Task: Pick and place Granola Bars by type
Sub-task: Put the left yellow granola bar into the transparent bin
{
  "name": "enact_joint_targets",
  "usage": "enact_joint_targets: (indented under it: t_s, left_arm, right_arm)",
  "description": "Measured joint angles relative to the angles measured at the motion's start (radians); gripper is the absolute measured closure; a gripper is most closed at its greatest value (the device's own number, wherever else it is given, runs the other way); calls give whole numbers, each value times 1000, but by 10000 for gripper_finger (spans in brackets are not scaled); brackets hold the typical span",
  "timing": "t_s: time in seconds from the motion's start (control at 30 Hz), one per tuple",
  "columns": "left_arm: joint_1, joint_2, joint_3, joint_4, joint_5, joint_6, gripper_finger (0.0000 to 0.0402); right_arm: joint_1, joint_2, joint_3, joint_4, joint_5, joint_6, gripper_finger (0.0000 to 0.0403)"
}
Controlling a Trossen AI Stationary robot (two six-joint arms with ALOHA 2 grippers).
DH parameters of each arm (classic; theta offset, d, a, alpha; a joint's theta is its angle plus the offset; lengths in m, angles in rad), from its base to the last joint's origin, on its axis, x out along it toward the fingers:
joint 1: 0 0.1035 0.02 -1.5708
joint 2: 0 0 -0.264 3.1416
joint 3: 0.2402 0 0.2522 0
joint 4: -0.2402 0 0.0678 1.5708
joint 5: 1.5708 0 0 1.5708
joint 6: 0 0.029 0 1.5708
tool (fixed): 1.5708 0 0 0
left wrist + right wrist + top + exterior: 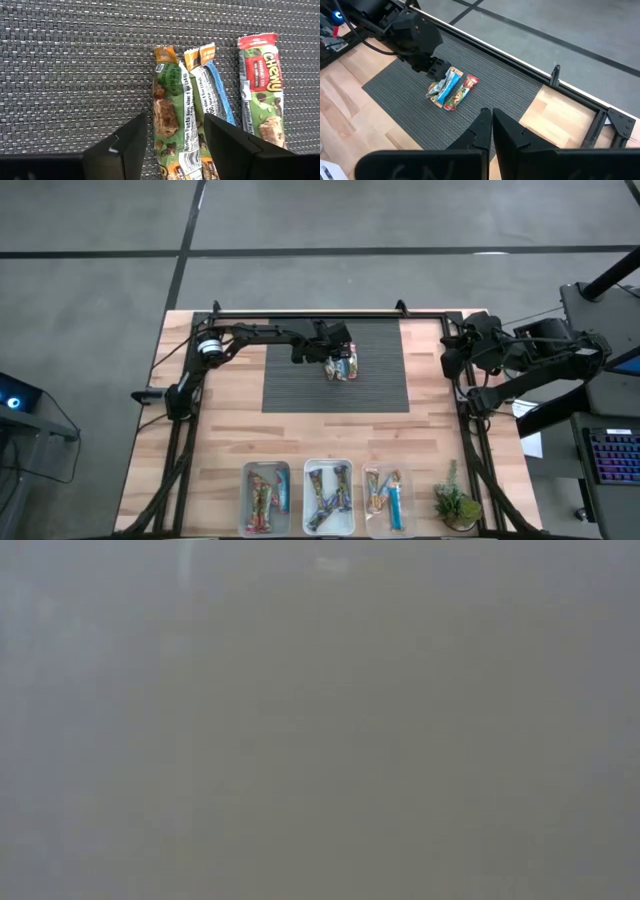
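Hovering over the dark woven mat (335,365) at the middle of the wooden table (225,450), the left gripper (174,135) is seen with its fingers spread on either side of a green-wrapped granola bar (169,112), which lies flat on the mat; whether the fingers (131,142) actually touch the wrapper cannot be told. Just beside it lies a second bar (209,97) with an orange end and a blue edge, its lower part covered by the gripper's other finger, and next to that a red-topped bar (262,85), its lower end hidden behind the gripper. From above, the three loose bars (343,364) are made out only as one small bright cluster, partly hidden under the left gripper (330,345).

The right gripper (487,131) is held closed and empty over the table's right edge, well apart from the mat (its arm (520,360) folded back beside the frame).

Three clear bins (325,498) are lined up along the near edge of the table, each holding several bars (268,498); their types cannot be read at this distance. A small green plant (455,502) stands just to the right of the bins.

Nothing can be made out in the low view, which is filled by a uniform grey haze.
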Motion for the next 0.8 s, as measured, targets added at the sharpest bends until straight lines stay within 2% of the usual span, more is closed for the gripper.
enact_joint_targets:
  t_s: [0.8]
  left_arm:
    - [11,1,0,0,-24,2,223]
  right_arm:
    - [0,0,0,3,0,0,394]
